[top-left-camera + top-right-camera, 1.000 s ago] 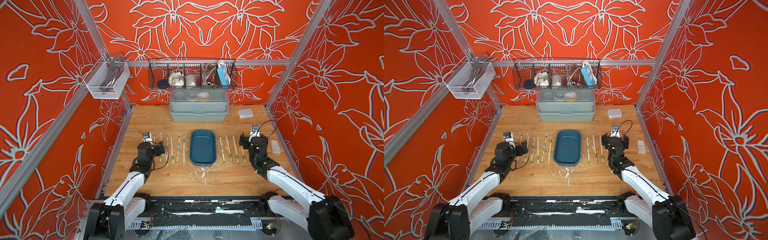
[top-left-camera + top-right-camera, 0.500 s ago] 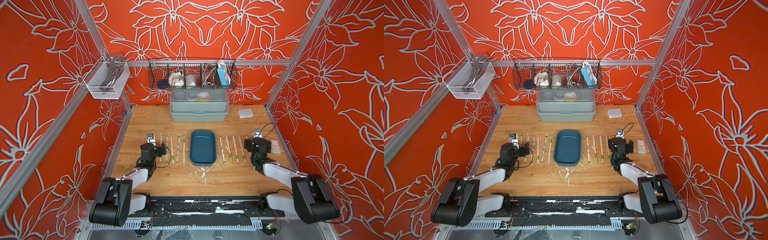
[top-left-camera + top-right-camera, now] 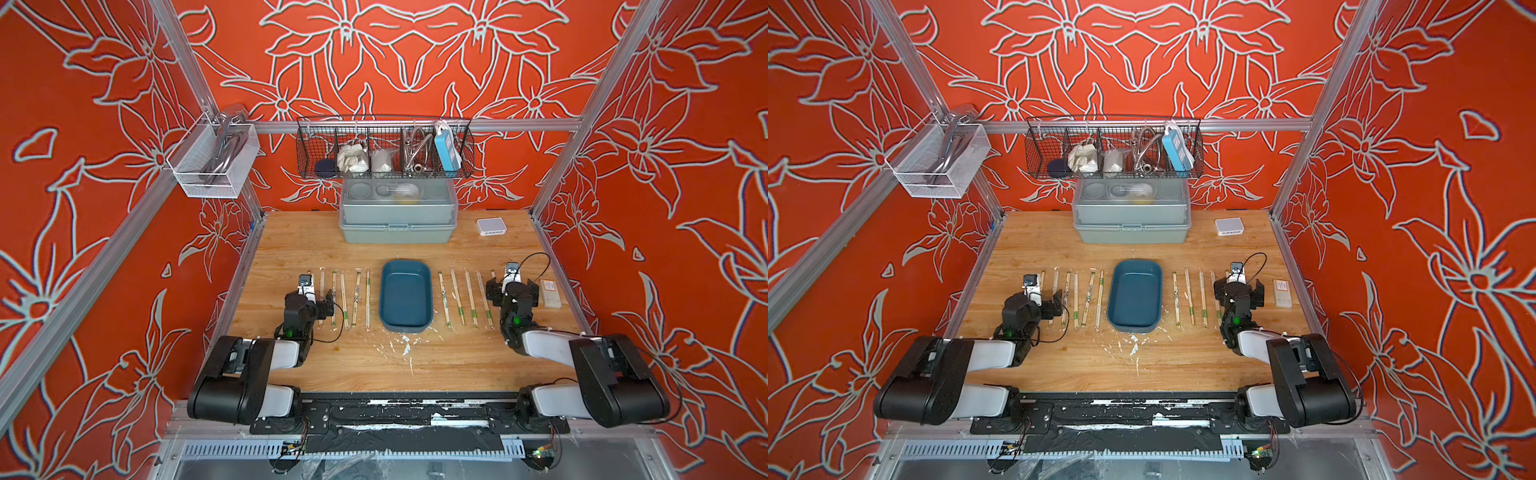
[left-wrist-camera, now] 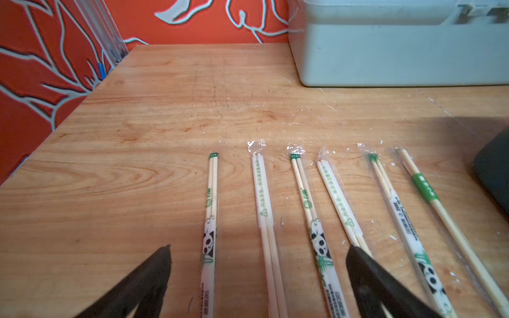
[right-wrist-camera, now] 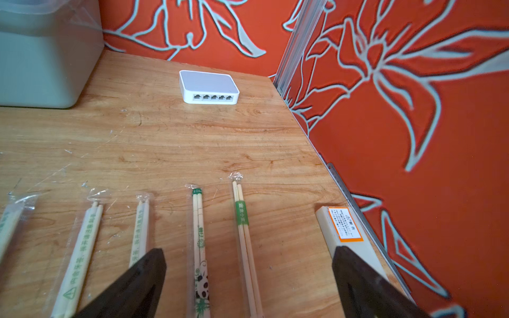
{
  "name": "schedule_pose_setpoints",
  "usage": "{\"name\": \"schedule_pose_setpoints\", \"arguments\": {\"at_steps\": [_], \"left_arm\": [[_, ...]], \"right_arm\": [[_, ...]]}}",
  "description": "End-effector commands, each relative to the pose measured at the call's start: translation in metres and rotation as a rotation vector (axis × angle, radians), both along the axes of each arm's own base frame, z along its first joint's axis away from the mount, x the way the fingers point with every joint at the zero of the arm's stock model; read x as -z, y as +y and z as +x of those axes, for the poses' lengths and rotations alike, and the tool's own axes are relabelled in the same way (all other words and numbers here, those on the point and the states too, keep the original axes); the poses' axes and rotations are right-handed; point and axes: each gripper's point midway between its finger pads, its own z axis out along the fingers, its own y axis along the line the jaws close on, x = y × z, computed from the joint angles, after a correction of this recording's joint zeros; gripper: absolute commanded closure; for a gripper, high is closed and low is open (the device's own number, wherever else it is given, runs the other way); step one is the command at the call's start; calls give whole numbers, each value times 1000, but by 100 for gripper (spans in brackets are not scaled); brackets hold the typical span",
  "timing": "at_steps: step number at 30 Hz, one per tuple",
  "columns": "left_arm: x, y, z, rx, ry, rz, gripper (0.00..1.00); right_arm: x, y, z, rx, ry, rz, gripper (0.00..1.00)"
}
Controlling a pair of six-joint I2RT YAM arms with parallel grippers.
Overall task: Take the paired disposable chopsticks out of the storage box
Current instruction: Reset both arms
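The storage box (image 3: 405, 295) (image 3: 1134, 297) is a dark blue tray at the table's middle, and only its bare floor shows inside. The paired disposable chopsticks lie in rows on the wood, several to its left (image 3: 356, 297) and several to its right (image 3: 457, 297). My left gripper (image 3: 311, 301) (image 4: 258, 249) is open, low over the leftmost pairs (image 4: 210, 209), holding nothing. My right gripper (image 3: 512, 291) (image 5: 248, 250) is open too, straddling the rightmost pairs (image 5: 242, 220) without touching them.
A grey-green lidded box (image 3: 398, 216) stands at the back, below a black wire basket (image 3: 384, 149) on the wall. A white network switch (image 3: 491, 226) sits back right. A white labelled block (image 3: 549, 293) lies close beside my right gripper. A mesh basket (image 3: 212, 160) hangs on the left wall.
Both arms have folded back and down toward the table's front edge. The grippers stay low over the outer chopstick rows with jaws open.
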Motion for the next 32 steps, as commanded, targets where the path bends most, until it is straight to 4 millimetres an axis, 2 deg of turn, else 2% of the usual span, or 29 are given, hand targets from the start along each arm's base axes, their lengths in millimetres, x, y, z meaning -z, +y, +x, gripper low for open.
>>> {"name": "schedule_pose_setpoints", "arguments": {"at_steps": [1,5,8,24,28,32], "left_arm": [[-17,-2,14,10,-51,12,2],[-14,1,21,0,-8,-5,2],[-13,7,22,-29,8,-20,2],[-13,10,24,-36,10,-33,2],[-13,10,24,-34,13,-34,2],[-13,10,24,-35,13,-35,2]], "right_arm": [[-9,-2,4,12,-31,10,0],[2,8,23,-75,82,37,0],[7,6,30,-104,124,97,0],[5,2,24,-95,77,103,0],[9,3,28,-98,111,111,0],[13,14,40,-164,198,115,0]]}}
